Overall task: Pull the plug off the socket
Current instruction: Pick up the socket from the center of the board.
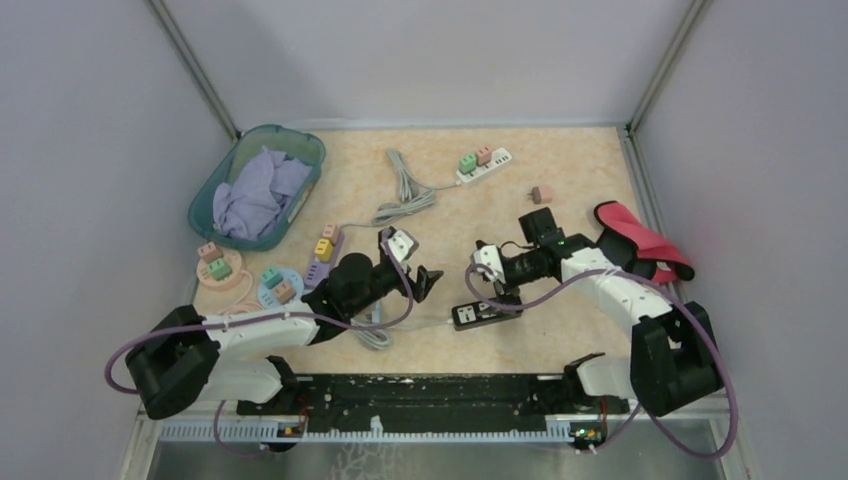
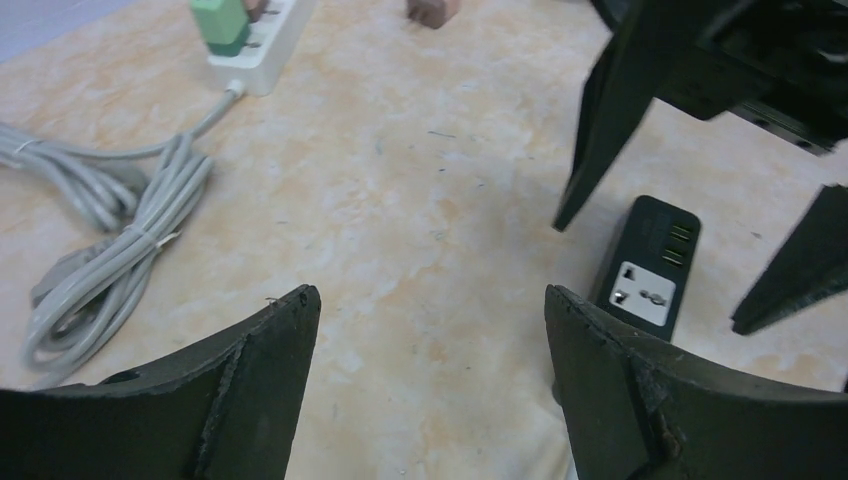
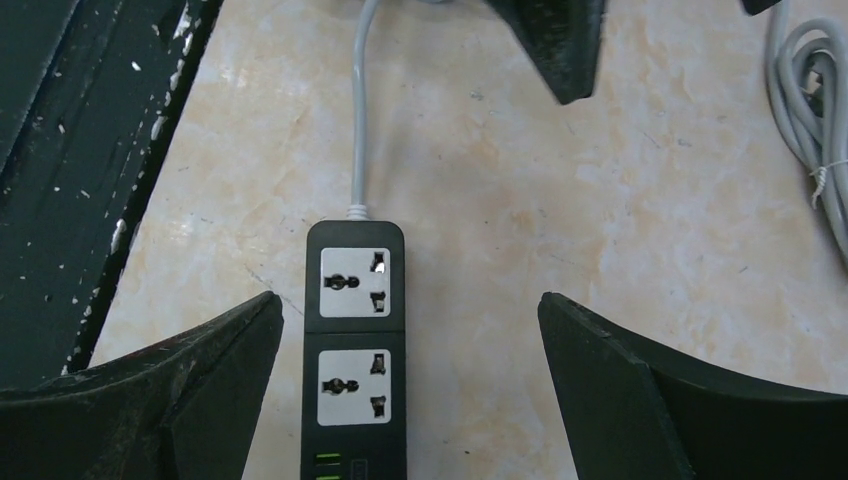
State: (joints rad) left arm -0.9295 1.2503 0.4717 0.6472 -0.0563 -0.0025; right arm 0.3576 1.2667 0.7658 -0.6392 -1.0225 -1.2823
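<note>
Right wrist: my right gripper [image 3: 410,312] hovers over the black power strip [image 3: 355,345], left gripper [image 2: 430,300] nearby, both spread wide, holding nothing.

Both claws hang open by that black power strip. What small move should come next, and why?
Probably lower the right gripper onto the black power strip and close it, while the left arm draws back. The black power strip shows two empty sockets, and the left gripper and right gripper stand open holding nothing, so the right one is free to take hold of the strip. The white strip farther back has a green plug in it.
</note>
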